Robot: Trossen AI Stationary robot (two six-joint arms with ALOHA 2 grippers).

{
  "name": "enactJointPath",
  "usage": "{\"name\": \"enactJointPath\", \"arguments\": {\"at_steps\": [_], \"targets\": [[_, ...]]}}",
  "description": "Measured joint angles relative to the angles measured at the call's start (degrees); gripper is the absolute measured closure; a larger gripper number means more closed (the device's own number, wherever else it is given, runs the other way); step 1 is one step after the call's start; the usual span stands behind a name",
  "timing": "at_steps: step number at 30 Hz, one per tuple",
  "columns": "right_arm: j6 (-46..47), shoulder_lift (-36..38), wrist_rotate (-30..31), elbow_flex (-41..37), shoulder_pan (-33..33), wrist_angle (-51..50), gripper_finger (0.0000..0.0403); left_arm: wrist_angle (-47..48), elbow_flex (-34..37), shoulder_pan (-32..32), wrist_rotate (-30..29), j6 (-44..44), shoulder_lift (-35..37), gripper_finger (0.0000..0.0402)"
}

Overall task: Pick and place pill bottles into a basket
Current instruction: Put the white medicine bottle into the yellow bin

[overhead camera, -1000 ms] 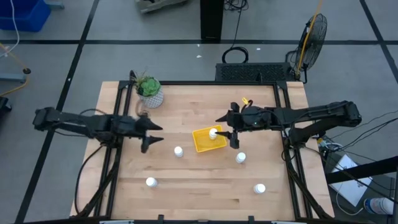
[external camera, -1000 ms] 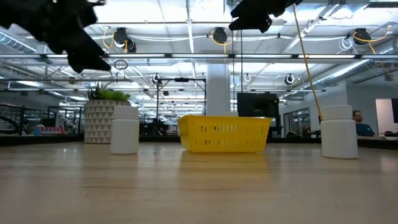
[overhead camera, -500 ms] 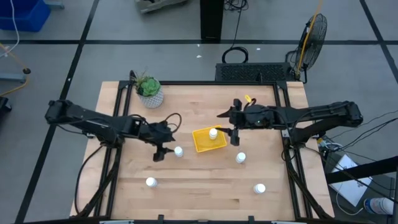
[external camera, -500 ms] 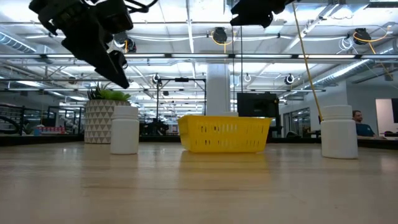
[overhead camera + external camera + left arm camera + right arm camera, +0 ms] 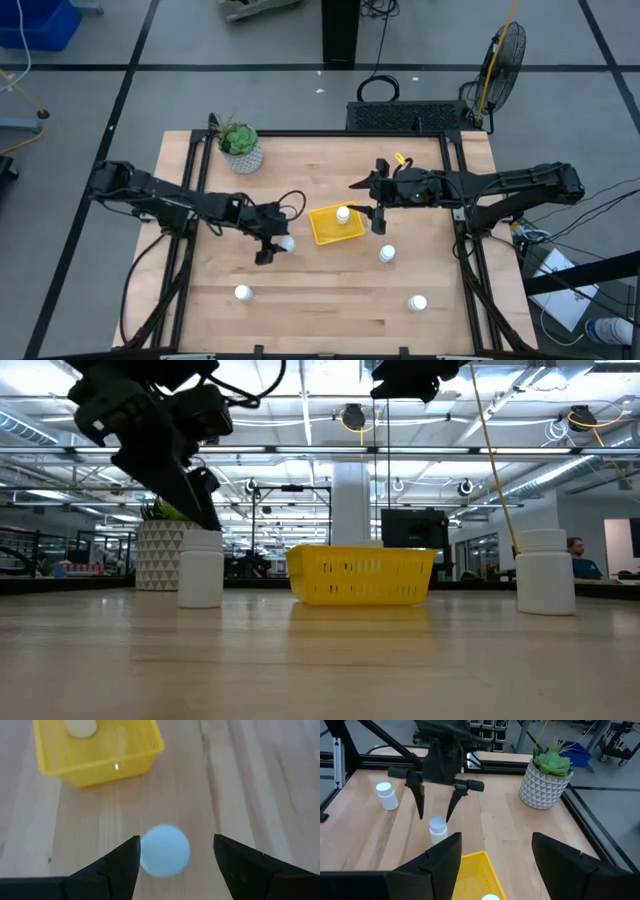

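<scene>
My left gripper [image 5: 277, 244] is open and points down. Its fingers stand on either side of a white pill bottle [image 5: 165, 850] left of the basket, just above its cap, without touching it; the right wrist view [image 5: 436, 812] shows this too. The bottle [image 5: 287, 243] stands upright on the table. The yellow basket [image 5: 325, 232] sits mid-table with one bottle [image 5: 343, 213] standing in it. My right gripper [image 5: 368, 207] is open and empty, raised by the basket's right side. Three more bottles [image 5: 387, 254] [image 5: 242, 293] [image 5: 418, 302] stand on the table.
A white speckled plant pot [image 5: 242, 152] stands at the far left of the table. In the low view the basket [image 5: 360, 575] sits between the left bottle [image 5: 201, 567] and another bottle [image 5: 546, 570]. Bare wood lies along the near edge, between the bottles.
My left gripper has gone toward the table's right and near edges and down, from beside the plant pot to over the bottle left of the basket, staying open. The bottles and basket have not moved.
</scene>
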State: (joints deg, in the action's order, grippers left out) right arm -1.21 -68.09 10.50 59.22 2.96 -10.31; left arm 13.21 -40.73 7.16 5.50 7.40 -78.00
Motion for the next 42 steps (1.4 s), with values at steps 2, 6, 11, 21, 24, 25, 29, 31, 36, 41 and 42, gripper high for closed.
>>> {"name": "enactJointPath", "arguments": {"at_steps": [2, 6, 11, 21, 24, 25, 29, 31, 36, 41, 42], "targets": [[0.0, 0.0, 0.0, 0.0, 0.0, 0.0, 0.0170, 0.8, 0.0, 0.0, 0.0, 0.0, -0.8, 0.0144], [0.1, 0.0, 0.0, 0.0, 0.0, 0.2, 0.0169, 0.4, 0.0, 0.0, 0.0, -0.1, -2.4, 0.0144], [0.1, 0.0, 0.0, 0.0, 0.0, 0.3, 0.0169, -0.4, 0.0, 0.0, 0.0, -0.2, -3.2, 0.0144], [0.5, 0.0, 0.0, 0.0, 0.0, 0.4, 0.0170, -1.2, 0.0, 0.0, -5.0, -1.2, -3.2, 0.0144], [0.5, 0.0, 0.0, 0.0, 0.0, 0.4, 0.0169, -1.3, 0.0, 0.0, -5.4, -1.1, -3.2, 0.0145], [0.5, 0.0, 0.0, 0.0, 0.0, 0.4, 0.0169, -1.3, 0.0, 0.0, -5.3, -1.1, -3.2, 0.0146], [0.5, 0.0, 0.0, 0.0, 0.0, 0.4, 0.0169, -1.3, 0.0, 0.0, -2.6, -1.2, -3.2, 0.0177], [0.5, 0.0, 0.0, 0.0, 0.0, 0.4, 0.0170, -1.3, 0.0, 0.0, -2.5, -1.3, -3.2, 0.0211], [0.5, 0.0, 0.0, 0.0, 0.0, 0.4, 0.0170, -1.4, 0.0, 0.0, -0.7, -4.2, -3.1, 0.0243], [1.0, 0.0, 0.0, 0.0, 0.0, 0.4, 0.0170, -2.5, 0.0, 0.0, -1.5, -6.2, -3.1, 0.0243], [1.0, 0.0, 0.0, 0.0, 0.0, 0.4, 0.0170, -3.3, 0.0, 0.0, -1.8, -6.9, -3.1, 0.0243]]}}
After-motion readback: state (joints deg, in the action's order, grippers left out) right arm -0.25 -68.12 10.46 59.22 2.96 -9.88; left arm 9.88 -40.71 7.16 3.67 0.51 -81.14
